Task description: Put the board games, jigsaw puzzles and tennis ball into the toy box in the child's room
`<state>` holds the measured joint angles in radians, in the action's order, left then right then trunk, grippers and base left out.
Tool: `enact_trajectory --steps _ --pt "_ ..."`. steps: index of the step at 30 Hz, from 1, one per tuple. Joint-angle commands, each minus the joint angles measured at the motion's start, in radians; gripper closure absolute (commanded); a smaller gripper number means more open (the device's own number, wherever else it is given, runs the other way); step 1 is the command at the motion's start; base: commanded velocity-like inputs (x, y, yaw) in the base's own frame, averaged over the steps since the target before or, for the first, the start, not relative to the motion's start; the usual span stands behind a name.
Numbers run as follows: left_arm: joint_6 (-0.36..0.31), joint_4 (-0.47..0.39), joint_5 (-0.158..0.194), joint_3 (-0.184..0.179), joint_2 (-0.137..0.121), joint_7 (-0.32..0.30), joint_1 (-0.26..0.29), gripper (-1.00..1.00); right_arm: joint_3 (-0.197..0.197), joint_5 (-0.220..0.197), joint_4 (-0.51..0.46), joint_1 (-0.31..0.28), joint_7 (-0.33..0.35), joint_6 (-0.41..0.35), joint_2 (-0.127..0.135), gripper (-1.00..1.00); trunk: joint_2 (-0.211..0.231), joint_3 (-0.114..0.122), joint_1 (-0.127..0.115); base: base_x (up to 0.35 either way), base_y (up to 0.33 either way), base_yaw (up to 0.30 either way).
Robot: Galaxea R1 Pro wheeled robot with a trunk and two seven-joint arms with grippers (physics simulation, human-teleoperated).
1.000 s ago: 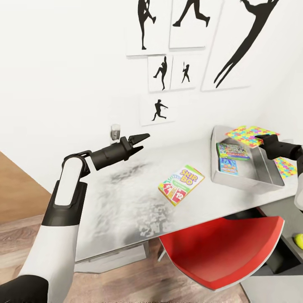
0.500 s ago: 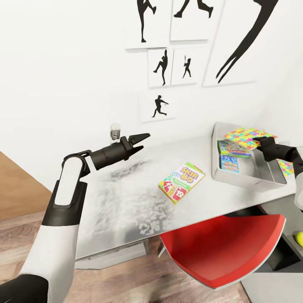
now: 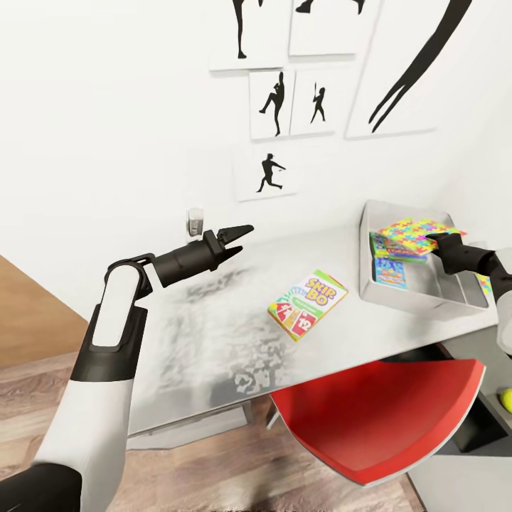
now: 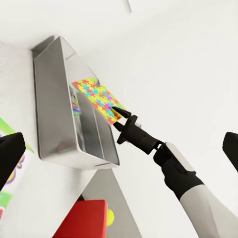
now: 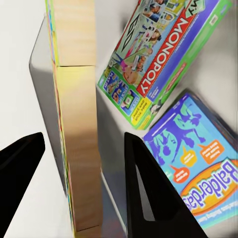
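So the right gripper [image 3: 435, 242] has a jigsaw puzzle [image 3: 412, 233] pinched between its fingers and holds it tilted over the toy box [image 3: 419, 302], which sits at about 3 o'clock on the table [image 3: 213, 341] in the head view. In the right wrist view the puzzle [image 5: 74, 114] shows edge-on between the two black fingers [image 5: 144, 193], its pale wood-coloured back facing the camera. The fingers look clamped on it, though the contact itself is hard to make out.

Under it, inside the box, lie two board games side by side: a Monopoly box [image 5: 158, 59] and a teal-blue Balderdash box [image 5: 203, 168]. In the head view they're the green-edged one [image 3: 387, 247] and the blue one [image 3: 392, 274], both flat on the floor of the bin.

A Skip-Bo box [image 3: 307, 303] lies on the bare tabletop near the middle, well apart from the toy box, at roughly 9 o'clock from it.

The left gripper [image 3: 242, 235] hangs over the table's far side at about 10 o'clock from the Skip-Bo, fingers wide open, holding nothing. A red chair [image 3: 377, 419] is tucked under the near edge. Down at 4 o'clock, a small yellow-green tennis ball [image 3: 506, 400] peeks in at the frame edge, below table level.
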<state>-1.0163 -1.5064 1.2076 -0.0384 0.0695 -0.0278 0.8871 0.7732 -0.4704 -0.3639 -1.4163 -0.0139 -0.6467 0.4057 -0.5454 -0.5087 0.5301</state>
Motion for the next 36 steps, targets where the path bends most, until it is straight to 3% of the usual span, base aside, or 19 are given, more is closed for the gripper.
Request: enact_trajectory --steps 1,36 --pt "-0.004 0.000 -0.003 0.001 0.000 -0.003 0.001 -1.00 0.006 -0.002 0.000 -0.001 -0.002 -0.004 0.000 1.00 -0.001 -0.003 0.000 0.000 0.000 0.000" --pt "-0.005 -0.005 0.000 0.001 -0.001 -0.003 0.000 -1.00 0.006 -0.003 -0.007 0.003 0.000 0.001 0.003 1.00 -0.001 -0.053 0.000 0.000 0.000 0.003"
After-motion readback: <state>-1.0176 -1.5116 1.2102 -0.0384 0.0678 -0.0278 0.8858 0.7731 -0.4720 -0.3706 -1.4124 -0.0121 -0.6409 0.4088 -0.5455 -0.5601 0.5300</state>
